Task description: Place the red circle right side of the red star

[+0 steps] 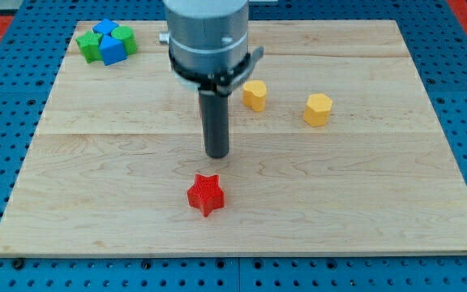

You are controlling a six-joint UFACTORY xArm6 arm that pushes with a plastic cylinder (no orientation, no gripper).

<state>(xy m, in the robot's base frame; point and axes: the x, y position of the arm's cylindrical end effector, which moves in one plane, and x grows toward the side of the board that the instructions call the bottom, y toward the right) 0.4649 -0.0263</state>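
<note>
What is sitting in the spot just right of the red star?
Nothing visible: the wooden board is bare on the view's right of the red star block. Just above the star in the view is my tip, apart from it. No red circle shows, so its path cannot be judged.

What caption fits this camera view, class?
My tip hovers just above the red star; two yellow blocks right; no red circle visible.
</note>
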